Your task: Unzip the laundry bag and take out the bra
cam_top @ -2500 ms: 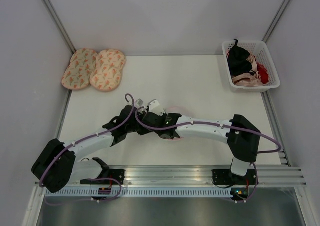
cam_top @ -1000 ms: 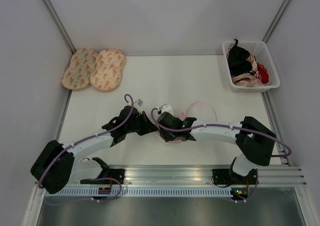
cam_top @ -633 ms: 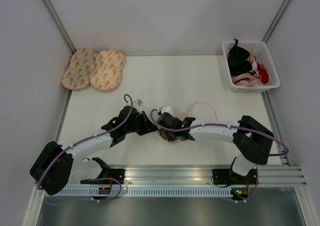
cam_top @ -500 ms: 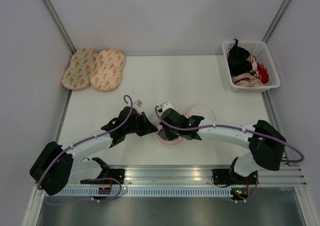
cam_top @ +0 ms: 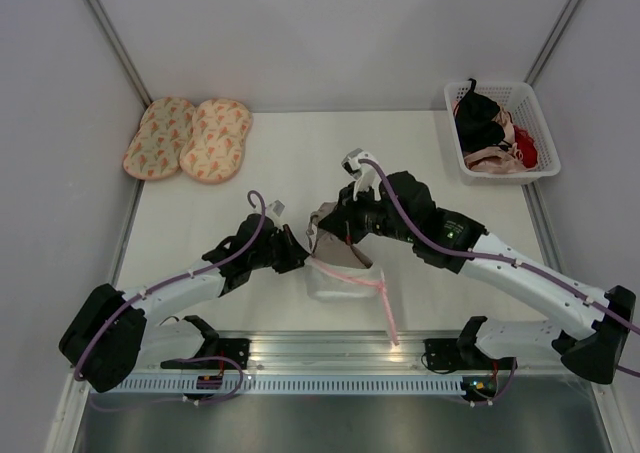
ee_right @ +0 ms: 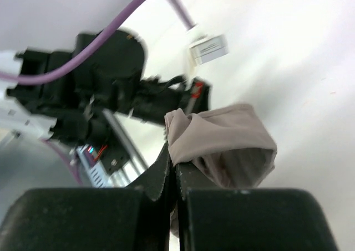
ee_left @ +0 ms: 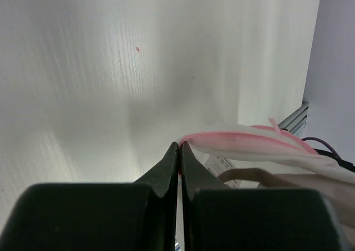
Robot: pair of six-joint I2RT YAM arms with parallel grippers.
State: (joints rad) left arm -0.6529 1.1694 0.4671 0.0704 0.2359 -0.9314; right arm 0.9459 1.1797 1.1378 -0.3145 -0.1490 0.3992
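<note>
The laundry bag (cam_top: 342, 273), white mesh with pink trim, lies open near the table's front middle, a pink strip trailing toward the front rail. My left gripper (cam_top: 300, 257) is shut on the bag's pink zipper edge (ee_left: 191, 137) at its left end. My right gripper (cam_top: 335, 228) is raised just above and behind the bag and is shut on the taupe bra (cam_top: 333, 235), which hangs in a fold from its jaws (ee_right: 222, 146). Part of the bra still shows at the bag's mouth in the left wrist view (ee_left: 260, 176).
Two peach patterned oval pads (cam_top: 190, 138) lie at the back left. A white basket (cam_top: 537, 169) at the back right holds a black bra and pink and red garments. The metal rail (cam_top: 330, 348) runs along the front edge.
My right arm has swung up and back to the right, lifting the taupe bra out of the bag. The bag has opened out and a pink strip now trails forward. My left gripper has stayed put.
</note>
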